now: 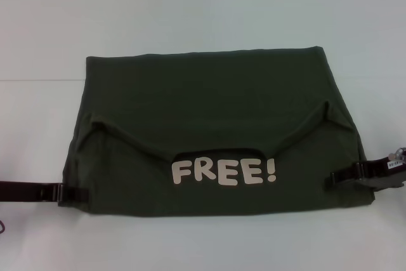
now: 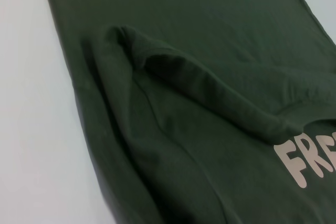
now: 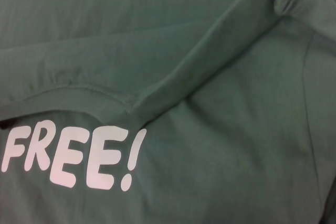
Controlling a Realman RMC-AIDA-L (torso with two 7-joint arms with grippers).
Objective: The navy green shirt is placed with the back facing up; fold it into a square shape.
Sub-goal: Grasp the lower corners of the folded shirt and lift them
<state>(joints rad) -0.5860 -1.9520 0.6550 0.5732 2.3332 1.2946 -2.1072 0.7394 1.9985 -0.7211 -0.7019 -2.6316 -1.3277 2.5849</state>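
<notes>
White tabletop point(image 1: 203, 4) carries the navy green shirt point(image 1: 209, 112) at its centre, partly folded. Left gripper point(image 1: 71, 193) and right gripper point(image 1: 342, 177) sit at its near side edges; whether they pinch cloth cannot be told. A loose hold could spill the fold. Only wrist views show the raised sleeve ridges closely.

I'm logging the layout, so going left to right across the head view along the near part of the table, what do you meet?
Left gripper at the shirt's left edge → navy green shirt → cream "FREE!" lettering on the shirt → right gripper at the shirt's right edge.
</notes>
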